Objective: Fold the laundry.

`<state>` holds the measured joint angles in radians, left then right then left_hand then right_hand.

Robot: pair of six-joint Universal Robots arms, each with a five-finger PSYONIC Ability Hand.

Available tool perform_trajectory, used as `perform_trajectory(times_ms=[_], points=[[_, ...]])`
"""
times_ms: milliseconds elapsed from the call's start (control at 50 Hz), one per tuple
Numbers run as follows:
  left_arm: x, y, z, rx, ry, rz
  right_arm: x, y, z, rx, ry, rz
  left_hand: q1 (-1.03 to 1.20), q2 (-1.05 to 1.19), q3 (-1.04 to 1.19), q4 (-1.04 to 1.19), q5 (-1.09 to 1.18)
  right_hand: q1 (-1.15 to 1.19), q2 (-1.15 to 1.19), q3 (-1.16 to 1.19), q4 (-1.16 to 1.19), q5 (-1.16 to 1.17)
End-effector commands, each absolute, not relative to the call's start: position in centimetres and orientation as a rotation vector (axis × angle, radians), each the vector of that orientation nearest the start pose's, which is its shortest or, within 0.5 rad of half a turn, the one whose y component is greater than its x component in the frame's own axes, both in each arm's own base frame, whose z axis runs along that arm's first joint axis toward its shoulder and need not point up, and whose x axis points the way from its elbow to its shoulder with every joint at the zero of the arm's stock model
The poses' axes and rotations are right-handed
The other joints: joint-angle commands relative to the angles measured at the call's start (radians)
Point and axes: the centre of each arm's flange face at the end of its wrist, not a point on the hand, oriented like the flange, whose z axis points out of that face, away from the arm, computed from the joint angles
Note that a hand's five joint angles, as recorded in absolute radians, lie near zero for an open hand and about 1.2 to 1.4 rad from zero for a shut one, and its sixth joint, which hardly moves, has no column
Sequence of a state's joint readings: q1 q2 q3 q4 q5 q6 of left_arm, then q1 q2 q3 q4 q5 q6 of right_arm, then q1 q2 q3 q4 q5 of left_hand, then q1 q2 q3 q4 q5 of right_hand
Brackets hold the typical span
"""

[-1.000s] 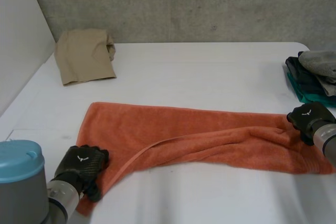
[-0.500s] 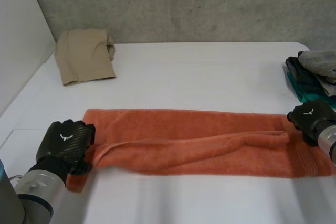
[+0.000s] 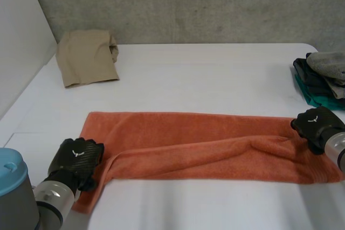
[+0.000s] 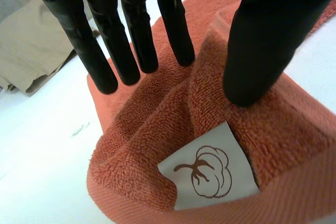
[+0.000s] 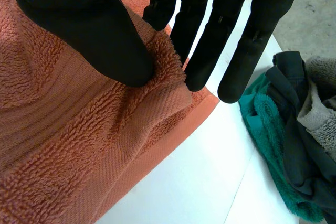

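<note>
We pinch the orange towel (image 3: 199,133), stretched across the lower frame, at both short edges: left hand (image 3: 75,157) at lower left, right hand (image 3: 317,124) at far right. Bare table (image 3: 215,79) lies above.

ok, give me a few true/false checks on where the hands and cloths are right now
1. The left robot hand and the right robot hand each pinch one end of the orange towel. True.
2. The beige cloth lies on top of the orange towel. False: it lies apart from it, near the table's far left corner.
3. A white label with a cotton-plant drawing shows on the towel beside the left robot hand's thumb. True.
4. The clothes pile near the right robot hand is all white. False: it is teal, dark and grey.
</note>
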<state>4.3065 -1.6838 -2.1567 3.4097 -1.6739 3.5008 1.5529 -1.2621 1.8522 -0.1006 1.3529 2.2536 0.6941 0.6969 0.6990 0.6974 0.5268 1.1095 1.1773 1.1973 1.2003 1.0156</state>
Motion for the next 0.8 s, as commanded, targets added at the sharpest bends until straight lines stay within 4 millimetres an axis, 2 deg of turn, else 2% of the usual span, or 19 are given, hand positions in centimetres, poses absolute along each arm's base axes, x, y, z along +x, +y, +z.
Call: perform_trajectory(times_ms=[20, 200, 220, 300, 360, 400, 460, 480, 540, 600, 620, 660, 700, 720, 760, 780, 800], points=[[-20.5, -15.8, 14.2, 0.926, 2.460, -1.626, 14.6, -29.2, 14.7, -1.417, 2.592, -1.727, -0.028, -0.031, -0.033, -0.032, -0.036, 0.287, 0.219, 0.199, 0.196, 0.206], [-20.5, -15.6, 13.7, 0.938, 2.479, -1.587, 14.7, -29.1, 14.6, -1.421, 2.590, -1.722, 0.048, 0.045, 0.043, 0.044, 0.040, 0.287, 0.219, 0.199, 0.196, 0.206], [-20.6, -15.7, 13.6, 0.940, 2.478, -1.586, 14.7, -29.0, 14.5, -1.423, 2.588, -1.722, 0.097, 0.095, 0.092, 0.094, 0.090, 0.287, 0.219, 0.199, 0.196, 0.206], [-20.8, -16.5, 13.5, 0.916, 2.447, -1.641, 14.7, -29.0, 14.5, -1.422, 2.591, -1.719, 0.701, 0.698, 0.696, 0.698, 0.694, 0.287, 0.219, 0.199, 0.196, 0.206], [-20.7, -17.1, 14.0, 0.880, 2.412, -1.706, 14.6, -29.0, 14.6, -1.422, 2.599, -1.722, 0.702, 0.699, 0.697, 0.699, 0.695, 0.287, 0.219, 0.199, 0.196, 0.206], [-20.6, -17.1, 15.4, 0.860, 2.372, -1.775, 14.5, -29.0, 14.9, -1.422, 2.607, -1.724, 0.702, 0.699, 0.697, 0.699, 0.695, 0.287, 0.219, 0.199, 0.196, 0.206], [-20.2, -16.4, 17.3, 0.839, 2.338, -1.831, 14.3, -28.2, 16.4, -1.477, 2.600, -1.743, 0.702, 0.699, 0.697, 0.699, 0.695, 0.287, 0.219, 0.199, 0.196, 0.206], [-20.0, -16.0, 17.5, 0.842, 2.340, -1.822, 14.3, -27.5, 17.3, -1.531, 2.595, -1.730, 0.702, 0.699, 0.697, 0.699, 0.695, 0.287, 0.219, 0.199, 0.196, 0.206], [-19.3, -14.6, 18.1, 0.881, 2.381, -1.736, 14.4, -25.8, 18.2, -1.641, 2.589, -1.640, 0.702, 0.699, 0.697, 0.699, 0.695, 0.287, 0.219, 0.199, 0.196, 0.206], [-18.8, -13.8, 18.2, 0.963, 2.432, -1.629, 13.7, -23.3, 18.4, -1.824, 2.603, -1.356, 0.702, 0.699, 0.697, 0.699, 0.695, 0.287, 0.219, 0.199, 0.196, 0.206], [-18.6, -13.8, 18.2, 0.987, 2.444, -1.600, 13.5, -23.1, 18.4, -1.834, 2.611, -1.329, 0.702, 0.699, 0.697, 0.699, 0.695, 0.287, 0.219, 0.199, 0.196, 0.206], [-18.3, -14.2, 18.3, 1.026, 2.448, -1.552, 13.1, -23.0, 18.4, -1.851, 2.616, -1.289, 0.702, 0.699, 0.697, 0.699, 0.695, 0.287, 0.219, 0.199, 0.196, 0.206], [-17.9, -15.2, 18.5, 1.027, 2.425, -1.556, 12.9, -23.7, 18.6, -1.824, 2.614, -1.361, 0.702, 0.699, 0.697, 0.699, 0.695, 0.287, 0.219, 0.199, 0.196, 0.206], [-17.6, -16.5, 19.0, 1.008, 2.394, -1.579, 12.9, -24.0, 18.6, -1.812, 2.611, -1.398, 0.702, 0.699, 0.697, 0.699, 0.695, 0.287, 0.219, 0.199, 0.196, 0.206], [-17.5, -17.9, 19.2, 0.995, 2.373, -1.607, 13.1, -25.1, 18.8, -1.743, 2.603, -1.527, 0.702, 0.699, 0.697, 0.699, 0.695, 0.287, 0.219, 0.199, 0.196, 0.206], [-17.6, -19.5, 18.8, 0.992, 2.366, -1.623, 13.3, -25.4, 18.8, -1.726, 2.593, -1.560, 0.702, 0.699, 0.697, 0.699, 0.695, 0.287, 0.219, 0.199, 0.196, 0.206], [-17.6, -19.5, 18.8, 0.992, 2.366, -1.623, 13.4, -25.7, 18.8, -1.697, 2.585, -1.595, 0.702, 0.699, 0.697, 0.699, 0.695, 0.287, 0.219, 0.199, 0.196, 0.206]])
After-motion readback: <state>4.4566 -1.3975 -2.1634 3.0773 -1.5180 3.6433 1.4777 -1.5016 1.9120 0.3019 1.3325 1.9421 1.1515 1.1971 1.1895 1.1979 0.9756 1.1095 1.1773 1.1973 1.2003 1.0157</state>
